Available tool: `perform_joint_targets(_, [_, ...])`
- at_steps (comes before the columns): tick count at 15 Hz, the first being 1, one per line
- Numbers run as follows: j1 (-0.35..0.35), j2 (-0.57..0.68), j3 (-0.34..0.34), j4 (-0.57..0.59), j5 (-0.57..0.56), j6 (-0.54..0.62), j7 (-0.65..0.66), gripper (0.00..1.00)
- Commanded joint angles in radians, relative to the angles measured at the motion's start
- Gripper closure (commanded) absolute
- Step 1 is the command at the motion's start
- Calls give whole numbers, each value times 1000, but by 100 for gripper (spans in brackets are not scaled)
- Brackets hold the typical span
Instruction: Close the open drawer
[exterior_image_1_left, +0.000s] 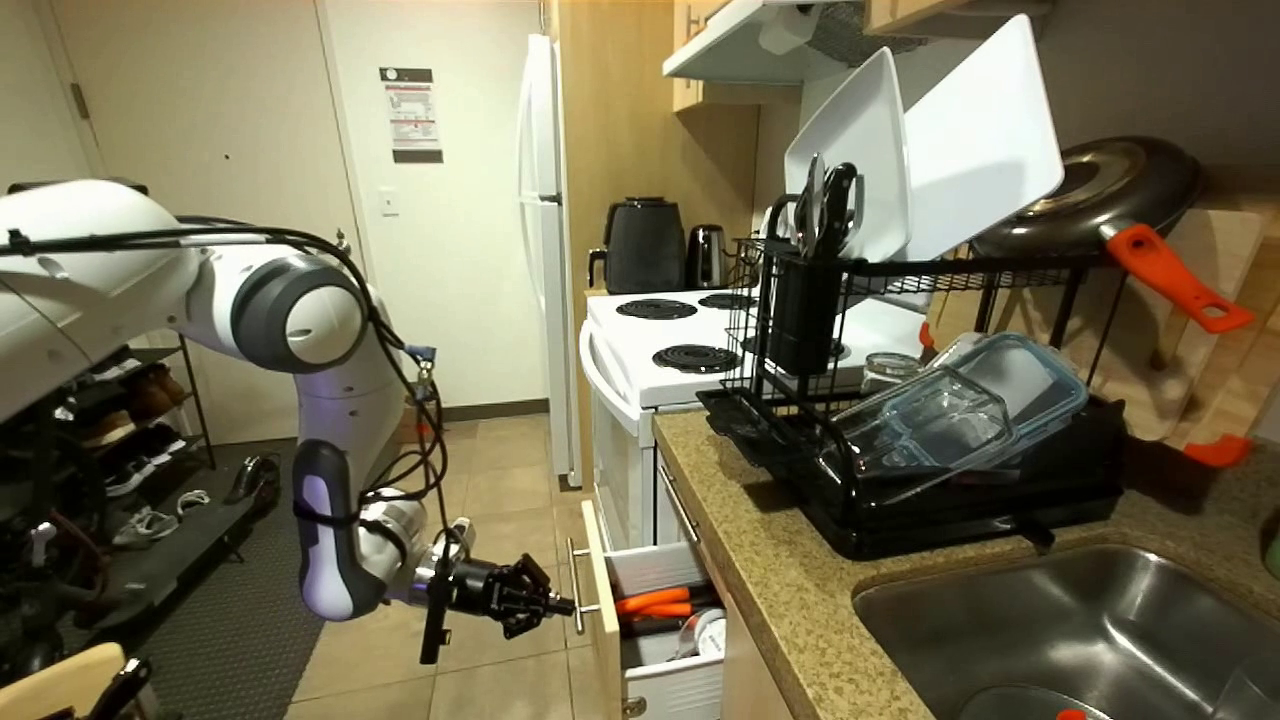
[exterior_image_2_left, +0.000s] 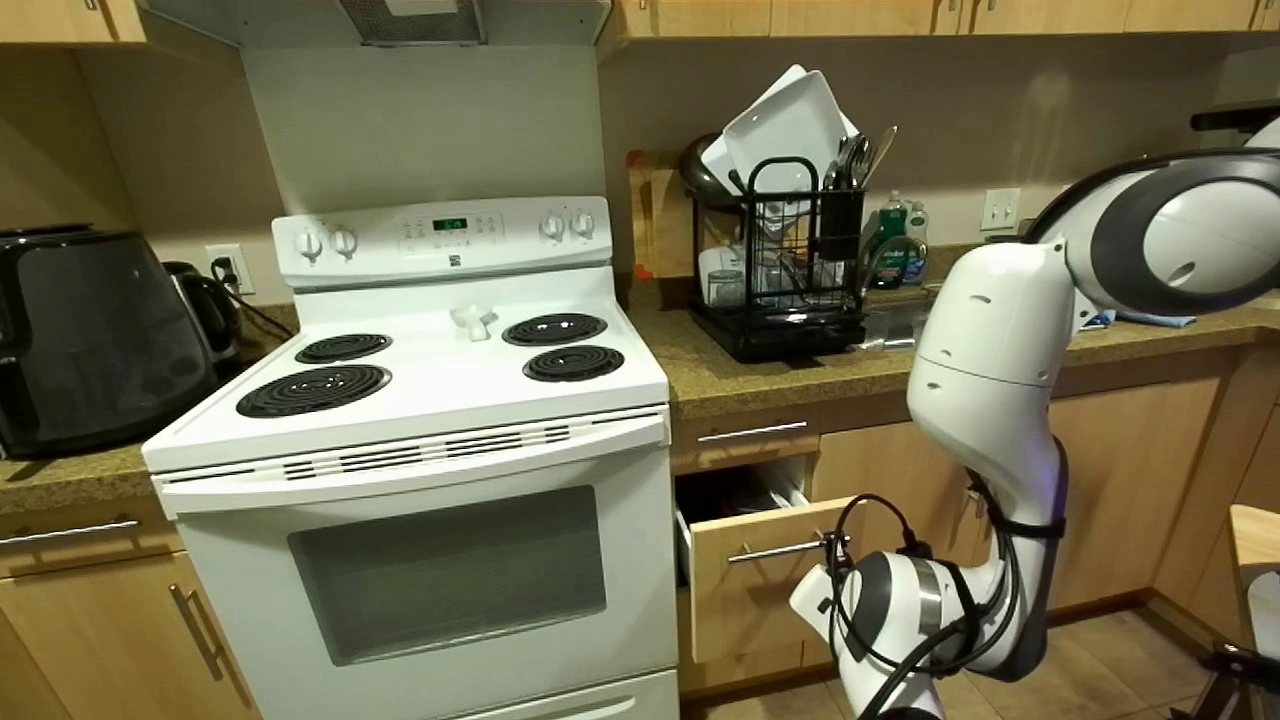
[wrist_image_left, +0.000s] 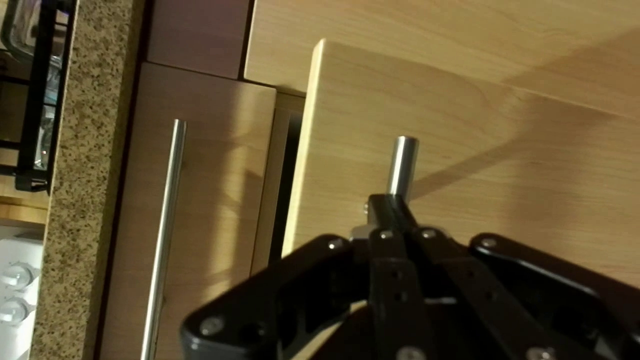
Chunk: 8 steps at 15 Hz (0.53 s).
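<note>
A black dish rack stands on the speckled surface, with white plates tilted in its top, a dark orange-handled pan beside them, and glass containers leaning in its lower part. The sink is just beside the rack; on the rack's opposite side stands the white stove, and, farther from the rack, an air fryer and a kettle.

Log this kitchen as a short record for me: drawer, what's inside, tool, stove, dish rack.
Drawer: open, directly below a closed drawer
Inside: orange items, plus others too unclear to name
Tool: shut, right at the open drawer's handle
Stove: white, four coil burners
Dish rack: black, on the countertop, holding white plates
</note>
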Motion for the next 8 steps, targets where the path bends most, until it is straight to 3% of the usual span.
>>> perform_joint_targets(1, [-21, 9, 0, 17, 52, -15, -36, 100])
perform_joint_targets(8, [-20, 8, -35, 18, 40, 0, -31, 100])
